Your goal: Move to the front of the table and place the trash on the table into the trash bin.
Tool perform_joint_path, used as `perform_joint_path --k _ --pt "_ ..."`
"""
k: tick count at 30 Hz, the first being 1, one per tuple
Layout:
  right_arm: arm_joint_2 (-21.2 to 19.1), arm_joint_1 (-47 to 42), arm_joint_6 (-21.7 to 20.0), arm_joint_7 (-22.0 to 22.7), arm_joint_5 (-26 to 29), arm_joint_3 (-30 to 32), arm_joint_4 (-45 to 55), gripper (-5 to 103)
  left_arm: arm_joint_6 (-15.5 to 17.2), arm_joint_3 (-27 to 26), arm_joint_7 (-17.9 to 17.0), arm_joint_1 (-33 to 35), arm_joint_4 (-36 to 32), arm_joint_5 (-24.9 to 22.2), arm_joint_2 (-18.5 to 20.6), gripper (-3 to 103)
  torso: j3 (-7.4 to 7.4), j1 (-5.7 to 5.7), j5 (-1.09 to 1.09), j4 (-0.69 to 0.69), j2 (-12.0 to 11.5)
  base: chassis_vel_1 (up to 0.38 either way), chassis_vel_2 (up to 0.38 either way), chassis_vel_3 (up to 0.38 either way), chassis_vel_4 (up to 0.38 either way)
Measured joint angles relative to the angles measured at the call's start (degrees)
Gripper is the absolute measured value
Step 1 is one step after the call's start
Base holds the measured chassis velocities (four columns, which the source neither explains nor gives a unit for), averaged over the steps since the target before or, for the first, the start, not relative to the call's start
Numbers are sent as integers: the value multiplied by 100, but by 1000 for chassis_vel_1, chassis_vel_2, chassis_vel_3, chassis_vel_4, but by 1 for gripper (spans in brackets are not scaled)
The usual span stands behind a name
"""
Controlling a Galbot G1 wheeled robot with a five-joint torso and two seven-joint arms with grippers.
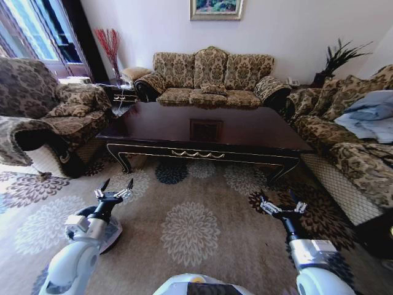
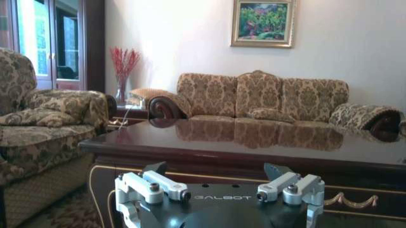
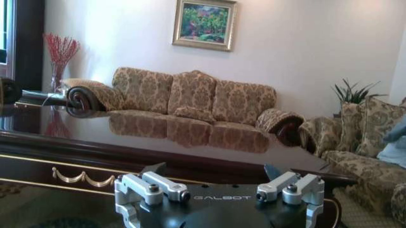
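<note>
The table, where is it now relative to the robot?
In the head view the table stands ahead of the robot across the patterned carpet, between the three-seat sofa behind it and both open claws, left and right.

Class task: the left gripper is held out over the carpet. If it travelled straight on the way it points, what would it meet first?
Probably the table's carved front apron: the open left gripper points at it over bare carpet. Height is hard to judge.

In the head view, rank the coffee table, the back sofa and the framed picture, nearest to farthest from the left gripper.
From the open left gripper, low over the carpet on the robot's left:
1. The table, just ahead.
2. The back sofa, beyond the table's far edge.
3. The framed picture, on the wall above the sofa.
</note>
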Motion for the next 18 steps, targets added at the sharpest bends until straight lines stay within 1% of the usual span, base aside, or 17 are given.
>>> perform_joint_path --k 18 --pt "0 0 0 0 0 0 0 100 0 0 0 0 0 0 0 100 0 0 0 0 0 0 0 0 0"
